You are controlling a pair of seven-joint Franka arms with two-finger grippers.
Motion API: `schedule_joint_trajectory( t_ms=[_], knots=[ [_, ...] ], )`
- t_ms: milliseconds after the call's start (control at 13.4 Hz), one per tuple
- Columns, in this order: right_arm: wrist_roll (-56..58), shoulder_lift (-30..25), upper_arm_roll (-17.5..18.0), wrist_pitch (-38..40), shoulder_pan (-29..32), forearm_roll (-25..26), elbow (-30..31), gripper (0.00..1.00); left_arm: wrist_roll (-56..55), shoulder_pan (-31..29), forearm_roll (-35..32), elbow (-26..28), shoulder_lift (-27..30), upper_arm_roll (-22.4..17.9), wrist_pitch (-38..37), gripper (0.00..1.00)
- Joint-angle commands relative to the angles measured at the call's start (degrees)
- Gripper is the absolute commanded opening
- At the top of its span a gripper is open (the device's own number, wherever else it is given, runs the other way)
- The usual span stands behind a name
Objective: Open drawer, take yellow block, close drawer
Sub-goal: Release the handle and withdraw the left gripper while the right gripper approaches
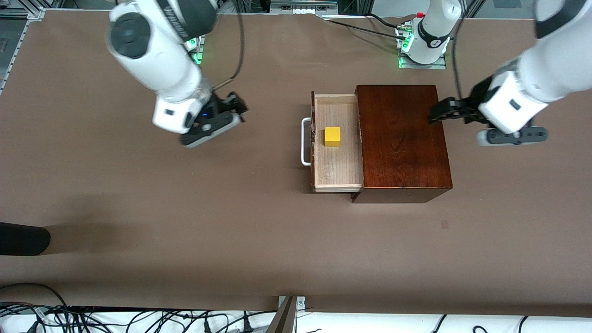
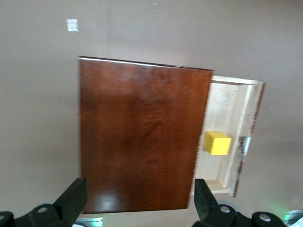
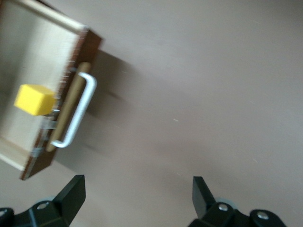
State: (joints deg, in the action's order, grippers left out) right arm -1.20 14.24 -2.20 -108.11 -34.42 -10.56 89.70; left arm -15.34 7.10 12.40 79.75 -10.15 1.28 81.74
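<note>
In the front view, the wooden box stands on the brown table near the middle, a little toward the left arm's end. Its drawer is pulled out toward the right arm's end, at 9 o'clock of the box. The yellow block lies inside the drawer, close to the drawer front, where the white handle is fixed. The right gripper hangs over the bare table at 9 o'clock of the handle, well apart from it, and holds nothing. The left gripper is over the box edge at 3 o'clock; it also holds nothing. This view alone shows both arms together, and a dark object at the table edge near the camera.

The left wrist view looks down on the glossy top of the box, with the open drawer and the block past it. Its 2 fingers stand wide apart, nothing between them. The drawer front is seen here only edge-on.

The right wrist view shows the handle and the dark drawer front clearly, with the block just inside. The 2 fingers are spread fully, over bare table, touching nothing.
</note>
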Motion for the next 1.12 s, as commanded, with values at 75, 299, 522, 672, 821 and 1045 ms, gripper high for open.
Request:
schedule_joint_trajectory(
  t_ms=[75,299,522,672,821,1045],
  knots=[
    [1.55,7.89,6.23,0.09,-0.12,-0.6,-10.22,1.0,8.21,-4.37,-3.49,9.97,7.23,0.39,2.88,1.0],
    [5.31,12.21,10.29,-0.78,-1.43,0.01,-14.46,1.0,8.4,-4.37,-9.21,10.43,7.68,0.56,3.86,1.0],
    [11.99,14.14,10.38,-4.73,-2.66,0.1,-14.46,1.0,8.49,-6.03,-10.64,13.66,9.87,0.57,7.53,1.0],
    [16.82,16.25,10.37,-6.84,-4.33,2.29,-14.55,1.0,10.49,-6.74,-12.74,19.36,13.12,0.57,13.23,1.0],
    [20.78,18.19,10.38,-8.96,-5.74,3.97,-14.64,1.0,15.67,-8.59,-13.1,21.06,14.45,0.57,17.74,1.0],
    [23.17,20.04,10.29,-13.35,-7.94,6.69,-14.81,1.0,15.09,-8.59,-14.41,20.27,13.84,0.65,17.31,1.0]
  ],
)
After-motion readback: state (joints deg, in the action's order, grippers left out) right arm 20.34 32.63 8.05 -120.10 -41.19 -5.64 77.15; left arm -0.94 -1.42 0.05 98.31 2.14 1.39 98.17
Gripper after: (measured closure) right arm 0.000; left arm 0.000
